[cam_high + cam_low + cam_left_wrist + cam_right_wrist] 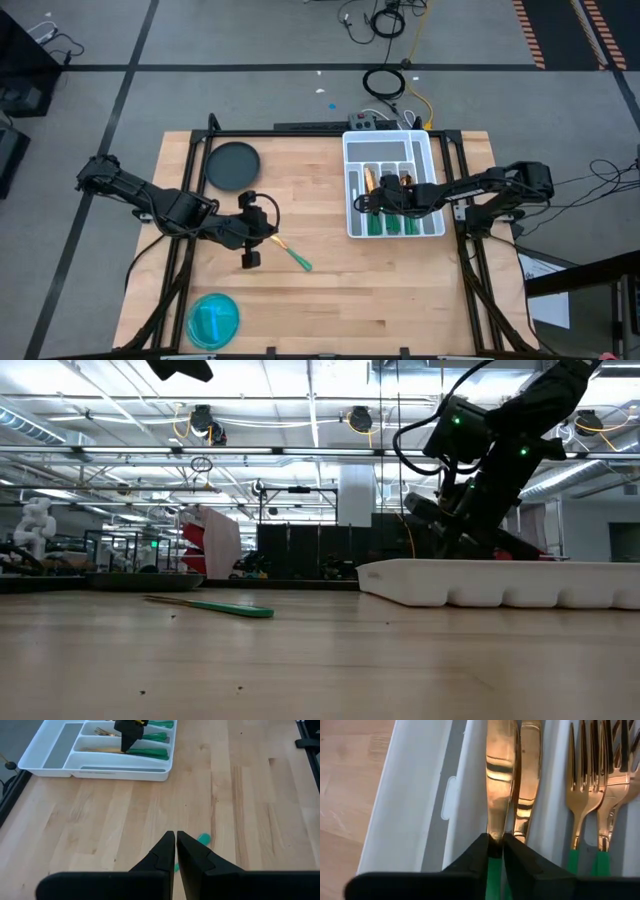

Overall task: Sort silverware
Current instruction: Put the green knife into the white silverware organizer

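You've got a pale wood-plank table [400,290] with a white plastic slotted tray [394,150] on it. Your right gripper [496,851] is down in a tray slot, fingers pinched on a shiny gold knife [500,780] by its green neck, a second knife [526,775] alongside and forks [590,790] one slot over. Your left gripper [176,851] hovers shut and empty high above a loose green-handled utensil [295,257] lying on bare wood.
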`<state>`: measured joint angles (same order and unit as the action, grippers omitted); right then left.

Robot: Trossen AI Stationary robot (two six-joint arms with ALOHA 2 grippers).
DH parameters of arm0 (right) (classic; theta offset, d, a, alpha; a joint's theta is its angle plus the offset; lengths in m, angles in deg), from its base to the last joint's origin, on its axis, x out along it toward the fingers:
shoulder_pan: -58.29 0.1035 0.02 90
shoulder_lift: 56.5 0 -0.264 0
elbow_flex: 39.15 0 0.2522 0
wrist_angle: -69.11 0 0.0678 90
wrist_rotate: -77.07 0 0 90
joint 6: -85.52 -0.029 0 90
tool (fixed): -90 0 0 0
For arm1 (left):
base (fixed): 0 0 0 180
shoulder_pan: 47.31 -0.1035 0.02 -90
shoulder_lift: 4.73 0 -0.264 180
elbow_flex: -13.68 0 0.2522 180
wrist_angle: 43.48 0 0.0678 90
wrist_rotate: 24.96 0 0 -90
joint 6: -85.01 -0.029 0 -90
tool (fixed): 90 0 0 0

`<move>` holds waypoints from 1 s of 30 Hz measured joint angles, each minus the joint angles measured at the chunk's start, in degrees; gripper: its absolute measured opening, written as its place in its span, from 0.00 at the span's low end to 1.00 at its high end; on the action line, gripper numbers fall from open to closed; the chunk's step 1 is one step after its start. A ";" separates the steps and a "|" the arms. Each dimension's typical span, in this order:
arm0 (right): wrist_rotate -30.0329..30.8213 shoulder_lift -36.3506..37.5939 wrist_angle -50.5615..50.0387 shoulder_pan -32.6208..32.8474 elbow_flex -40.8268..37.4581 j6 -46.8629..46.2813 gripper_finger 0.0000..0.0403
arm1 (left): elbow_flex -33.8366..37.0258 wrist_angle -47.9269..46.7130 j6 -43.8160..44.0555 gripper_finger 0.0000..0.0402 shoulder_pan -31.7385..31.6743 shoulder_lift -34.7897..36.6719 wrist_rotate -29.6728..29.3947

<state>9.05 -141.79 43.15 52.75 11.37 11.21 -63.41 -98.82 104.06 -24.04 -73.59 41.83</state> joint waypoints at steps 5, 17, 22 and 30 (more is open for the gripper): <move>-0.14 0.00 0.13 0.02 0.00 -0.02 0.24 | 0.00 -0.09 -0.30 0.07 -0.01 0.00 -0.39; 4.01 6.93 0.16 1.45 5.51 18.07 0.37 | 0.00 -7.54 -1.05 0.07 -0.04 0.00 0.87; 6.75 14.78 -1.74 3.06 12.01 31.02 0.38 | -0.02 -7.01 -7.29 0.07 -1.45 -1.40 6.06; 6.94 22.94 -14.23 6.57 23.88 40.78 0.40 | -0.02 -3.20 -21.66 0.13 -9.36 -12.38 22.10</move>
<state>15.99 -118.85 28.92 59.33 35.25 51.99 -63.44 -102.03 82.40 -33.40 -85.96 63.93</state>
